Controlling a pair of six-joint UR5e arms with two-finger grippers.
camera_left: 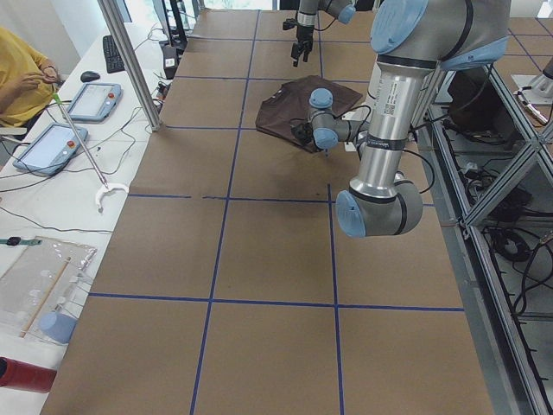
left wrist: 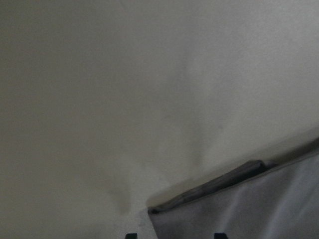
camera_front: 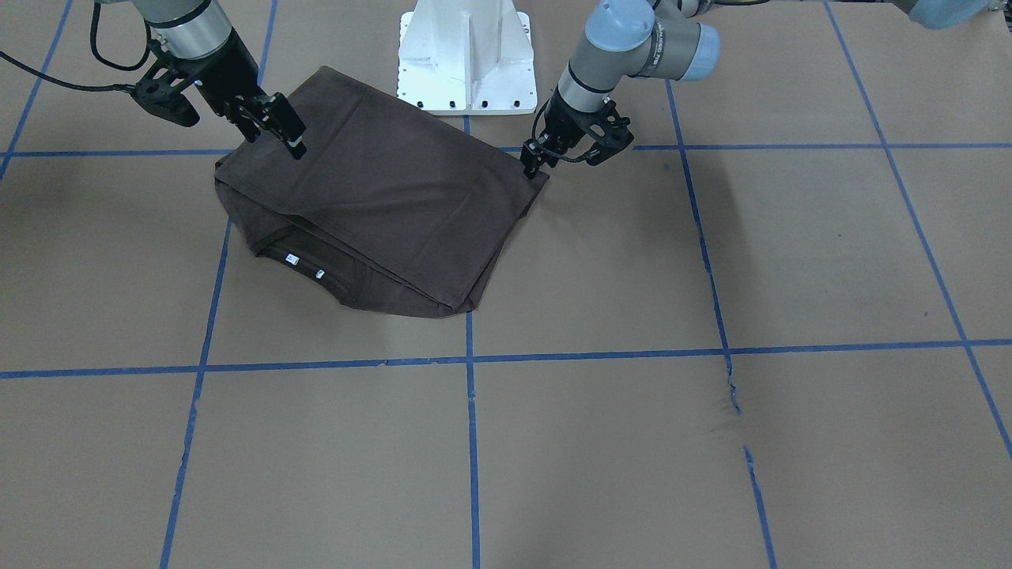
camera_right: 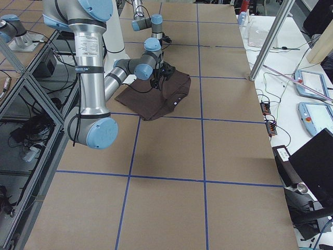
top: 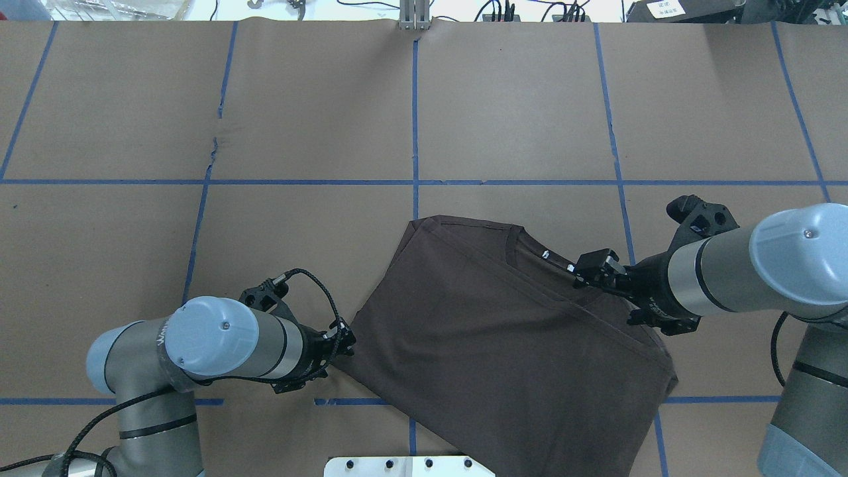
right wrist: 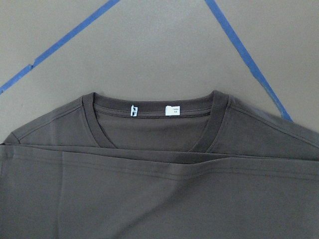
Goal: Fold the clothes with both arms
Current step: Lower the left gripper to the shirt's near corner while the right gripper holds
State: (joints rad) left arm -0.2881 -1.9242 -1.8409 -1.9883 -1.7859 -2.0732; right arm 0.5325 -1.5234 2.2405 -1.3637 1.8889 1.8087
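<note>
The dark brown T-shirt [camera_front: 379,197] lies folded over on the brown paper, its collar and white neck tags [camera_front: 292,258] facing away from the robot base. It also shows in the overhead view [top: 503,331]. My left gripper [camera_front: 536,164] is low at the shirt's corner, also in the overhead view [top: 344,341]. In the left wrist view the shirt corner [left wrist: 249,214] lies on the paper between the spread fingertips [left wrist: 130,235]; the gripper is open. My right gripper [camera_front: 273,126] hovers open over the shirt near the collar [right wrist: 154,112], also in the overhead view [top: 594,268].
The white bolted base plate [camera_front: 466,71] stands just behind the shirt. Blue tape lines [camera_front: 472,442] grid the paper, which has a small tear [camera_front: 731,387]. Side tables with tablets [camera_left: 52,143] and a person sit beyond the table's far edge.
</note>
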